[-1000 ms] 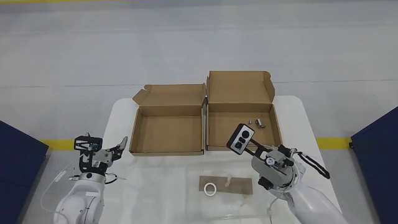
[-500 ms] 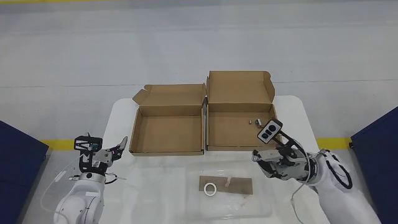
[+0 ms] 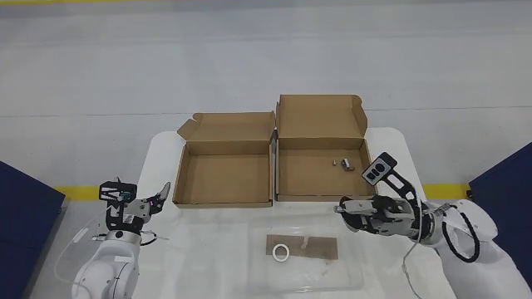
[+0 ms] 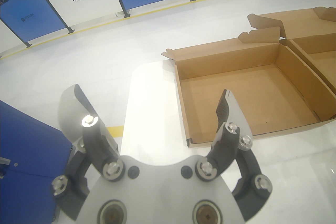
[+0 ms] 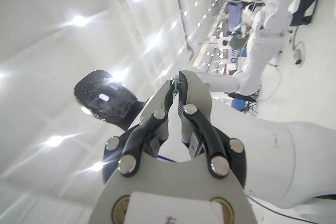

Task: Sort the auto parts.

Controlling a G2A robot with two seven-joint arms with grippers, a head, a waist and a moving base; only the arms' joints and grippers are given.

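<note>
Between the tips of the right pincer (image 5: pixel 176 81), a small screw (image 5: pixel 174 86), tightly pinched

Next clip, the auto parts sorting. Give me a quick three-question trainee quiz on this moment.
1. True or false: the left gripper is shut on a part.
2. The small metal screw is: A) held in the left gripper; B) pinched in the right gripper; C) in neither gripper.
3. Fill in: the loose small metal parts lie in the ____ open brown cardboard box.
Key: 1 false; 2 B; 3 right.
</note>
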